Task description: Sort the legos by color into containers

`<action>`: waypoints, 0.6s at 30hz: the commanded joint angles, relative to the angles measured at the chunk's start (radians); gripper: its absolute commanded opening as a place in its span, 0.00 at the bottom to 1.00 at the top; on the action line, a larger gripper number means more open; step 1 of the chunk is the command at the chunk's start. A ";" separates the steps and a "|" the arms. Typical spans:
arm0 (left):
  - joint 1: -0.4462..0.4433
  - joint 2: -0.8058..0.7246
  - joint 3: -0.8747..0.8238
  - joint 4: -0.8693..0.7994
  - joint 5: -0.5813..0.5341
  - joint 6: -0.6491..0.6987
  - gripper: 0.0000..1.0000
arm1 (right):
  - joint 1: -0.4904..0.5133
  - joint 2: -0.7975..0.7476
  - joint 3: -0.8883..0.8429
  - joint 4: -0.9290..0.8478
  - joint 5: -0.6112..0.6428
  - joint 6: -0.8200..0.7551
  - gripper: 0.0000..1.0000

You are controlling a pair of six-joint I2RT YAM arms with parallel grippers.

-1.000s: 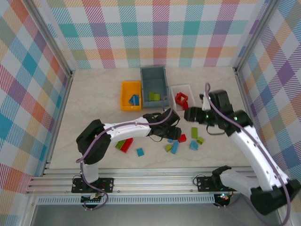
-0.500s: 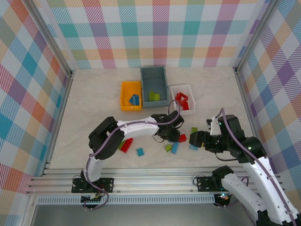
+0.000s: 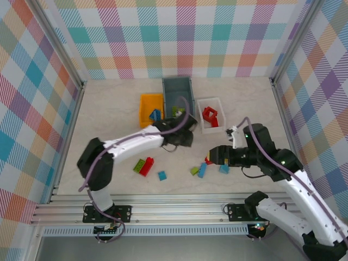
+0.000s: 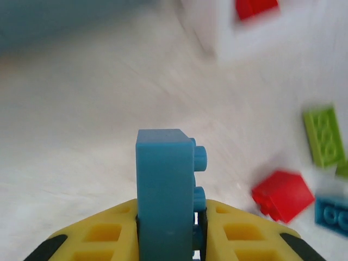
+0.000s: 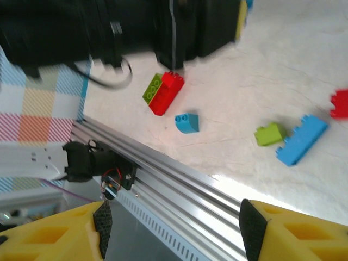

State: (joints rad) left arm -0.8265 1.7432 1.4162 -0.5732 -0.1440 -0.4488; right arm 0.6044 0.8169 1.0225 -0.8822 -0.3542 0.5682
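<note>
Left tool pinches blue brick by its lower end, over bench near orange bin. Shallow grip may pivot, dropping it in grey bin. Right tool spread, empty.

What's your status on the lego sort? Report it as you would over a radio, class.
Left gripper shut on a blue brick, near the bins. Right gripper open, holding nothing. Orange bin close by; nothing seen in the way.
</note>
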 commanded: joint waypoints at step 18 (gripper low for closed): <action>0.495 0.337 0.385 -0.122 0.067 0.152 0.29 | 0.287 0.310 0.041 0.253 0.497 0.072 0.64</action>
State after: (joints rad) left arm -0.3599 2.0647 1.7412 -0.6453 -0.0948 -0.3202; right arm 0.8860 1.1229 1.0748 -0.6235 0.0662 0.5919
